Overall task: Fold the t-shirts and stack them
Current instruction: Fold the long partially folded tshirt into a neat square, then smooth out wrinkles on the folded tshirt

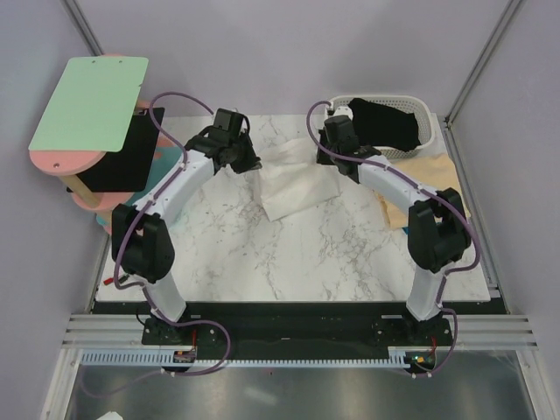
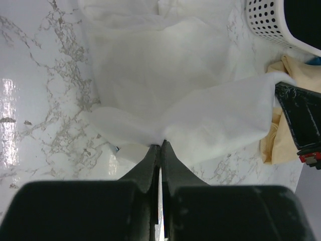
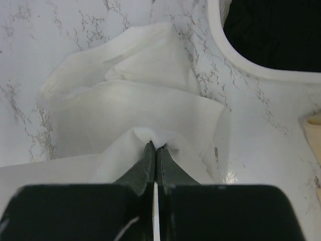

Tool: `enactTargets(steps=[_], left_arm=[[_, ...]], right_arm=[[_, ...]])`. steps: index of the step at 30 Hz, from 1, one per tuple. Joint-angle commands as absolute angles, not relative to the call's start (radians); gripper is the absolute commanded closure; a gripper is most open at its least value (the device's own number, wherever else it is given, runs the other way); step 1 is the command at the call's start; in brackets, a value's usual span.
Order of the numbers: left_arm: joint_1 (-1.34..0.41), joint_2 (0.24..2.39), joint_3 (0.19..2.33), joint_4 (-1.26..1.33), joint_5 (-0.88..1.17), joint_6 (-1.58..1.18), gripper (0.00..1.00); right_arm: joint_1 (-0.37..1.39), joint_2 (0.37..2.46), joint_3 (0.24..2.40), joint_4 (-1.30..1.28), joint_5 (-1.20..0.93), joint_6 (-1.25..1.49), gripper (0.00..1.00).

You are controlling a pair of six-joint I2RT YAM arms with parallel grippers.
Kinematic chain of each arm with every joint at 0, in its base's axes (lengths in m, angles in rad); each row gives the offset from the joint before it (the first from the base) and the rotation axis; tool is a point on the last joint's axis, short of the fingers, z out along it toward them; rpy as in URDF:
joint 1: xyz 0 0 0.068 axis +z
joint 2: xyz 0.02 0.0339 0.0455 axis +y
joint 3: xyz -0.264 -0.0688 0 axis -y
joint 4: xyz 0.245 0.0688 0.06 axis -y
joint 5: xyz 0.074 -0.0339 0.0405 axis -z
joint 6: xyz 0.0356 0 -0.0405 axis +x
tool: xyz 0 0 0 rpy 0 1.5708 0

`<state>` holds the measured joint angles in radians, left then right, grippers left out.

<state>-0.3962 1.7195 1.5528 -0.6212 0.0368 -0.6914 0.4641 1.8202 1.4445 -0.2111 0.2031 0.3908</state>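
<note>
The white t-shirt (image 1: 293,179) is held partly up off the marble table between my two arms, its print hidden. In the left wrist view my left gripper (image 2: 161,144) is shut on an edge of the white t-shirt (image 2: 165,75), pulling it into a pinch. My right gripper (image 3: 156,145) is shut on a fold of the white t-shirt (image 3: 135,95) on its other side. From above, the left gripper (image 1: 249,162) and right gripper (image 1: 328,153) flank the cloth. A black t-shirt (image 1: 385,122) fills the basket. A tan t-shirt (image 1: 433,171) lies on the table under the right arm.
The white lattice basket (image 1: 426,112) stands at the back right corner, its rim (image 3: 241,55) close to my right gripper. A green board (image 1: 87,105) on a pink stand sits off the table's left side, with a black panel (image 1: 122,162) below it.
</note>
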Motion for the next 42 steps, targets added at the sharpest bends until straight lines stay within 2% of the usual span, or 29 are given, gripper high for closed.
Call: enactTargets(steps=[1,6,8,9,11,12,13,15,16,19,23,28,30,32,34,35,36,37,38,42], left_arm=[[-0.348,1.811,1.656,-0.594,0.103,-0.632,0.98],[-0.281,1.968,1.756,-0.594,0.141,-0.632,0.98],[-0.259,2.017,1.793,-0.594,0.159,-0.641,0.98],[-0.255,2.029,1.799,-0.594,0.158,-0.649,0.98],[-0.245,2.055,1.831,-0.594,0.169,-0.649,0.82],[-0.242,2.071,1.844,-0.594,0.173,-0.643,0.69],[-0.245,2.071,1.848,-0.594,0.178,-0.638,0.39],[-0.258,2.042,1.836,-0.594,0.178,-0.626,0.26],[-0.265,2.024,1.804,-0.594,0.167,-0.62,0.06],[-0.304,1.945,1.706,-0.581,0.112,-0.611,0.0],[-0.368,1.881,1.576,-0.525,0.078,-0.621,0.0],[-0.399,1.868,1.43,-0.419,0.071,-0.672,0.02],[-0.399,1.879,1.387,-0.382,0.074,-0.689,0.06],[-0.4,1.894,1.378,-0.333,0.092,-0.689,0.13],[-0.399,1.905,1.379,-0.287,0.147,-0.683,0.73],[-0.399,1.91,1.382,-0.276,0.159,-0.687,0.98],[-0.399,1.905,1.381,-0.259,0.175,-0.692,0.98],[-0.4,1.898,1.376,-0.244,0.202,-0.692,0.98],[-0.399,1.879,1.364,-0.217,0.215,-0.693,0.98],[-0.397,1.838,1.339,-0.167,0.247,-0.693,0.98]], right_arm=[[0.428,1.952,1.61,-0.143,0.167,0.354,0.99],[0.39,2.161,1.82,-0.127,0.135,0.353,0.97],[0.385,2.245,1.966,-0.136,0.115,0.345,0.94],[0.38,2.334,2.02,-0.141,0.112,0.345,0.9],[0.38,2.42,2.178,-0.144,0.11,0.351,0.69],[0.382,2.489,2.222,-0.143,0.109,0.353,0.54],[0.382,2.512,2.288,-0.14,0.091,0.356,0.35],[0.376,2.51,2.283,-0.089,0.081,0.377,0.13],[0.376,2.487,2.228,-0.066,0.087,0.379,0.02],[0.374,2.373,2.102,-0.017,0.115,0.354,0.02],[0.376,2.151,1.889,-0.015,0.172,0.315,0.02],[0.374,1.97,1.618,-0.026,0.181,0.299,0.02],[0.374,1.908,1.536,-0.012,0.176,0.311,0.02],[0.374,1.882,1.513,-0.02,0.173,0.322,0.04],[0.376,1.873,1.487,-0.029,0.161,0.325,0.31],[0.376,1.867,1.476,-0.028,0.157,0.327,0.48],[0.376,1.865,1.462,-0.028,0.152,0.327,0.79],[0.376,1.864,1.459,-0.031,0.144,0.327,0.92],[0.376,1.868,1.456,-0.032,0.141,0.324,1.0],[0.376,1.89,1.457,-0.031,0.115,0.325,1.0]])
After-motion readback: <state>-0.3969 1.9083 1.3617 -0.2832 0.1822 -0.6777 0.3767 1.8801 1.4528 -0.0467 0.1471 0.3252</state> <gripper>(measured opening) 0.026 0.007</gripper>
